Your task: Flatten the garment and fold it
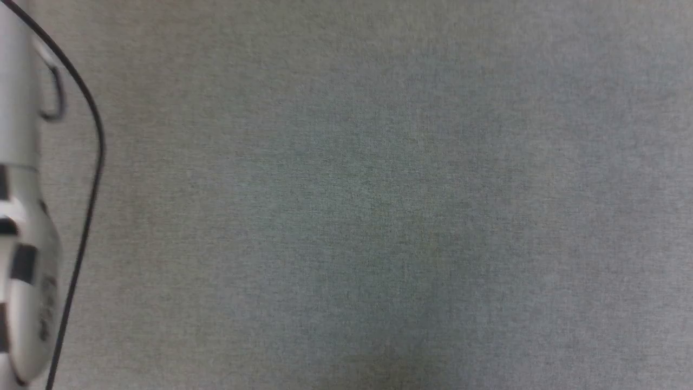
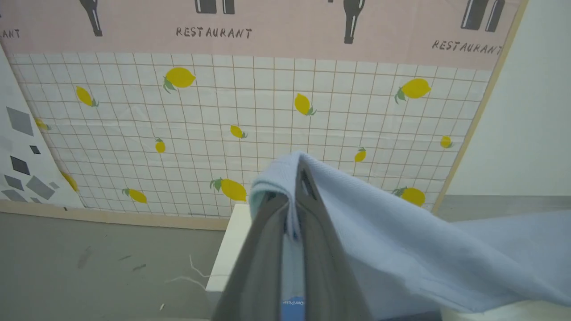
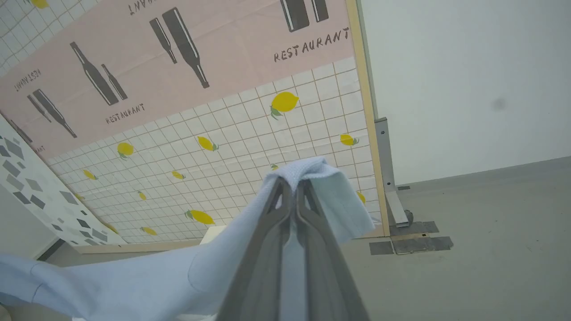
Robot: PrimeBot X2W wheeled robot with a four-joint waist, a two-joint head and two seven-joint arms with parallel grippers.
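Fingers (image 2: 263, 254) of the left gripper (image 2: 293, 196) were seen pressed together in the left wrist view, pinching a fold of the light-blue garment (image 2: 401, 249). The fold was draped over their tips in front of the lemon-patterned panel (image 2: 267, 116), and the cloth trailed off rightward above a white table (image 2: 229, 254) set before that panel. In the right wrist view, the right gripper (image 3: 292, 189) was likewise clamped on the garment, near the panel's right edge, with the cloth stretched down leftward. In the head view, a black cable (image 1: 92, 179) was seen beside a pale forearm (image 1: 27, 260) over a grey surface (image 1: 379, 216).
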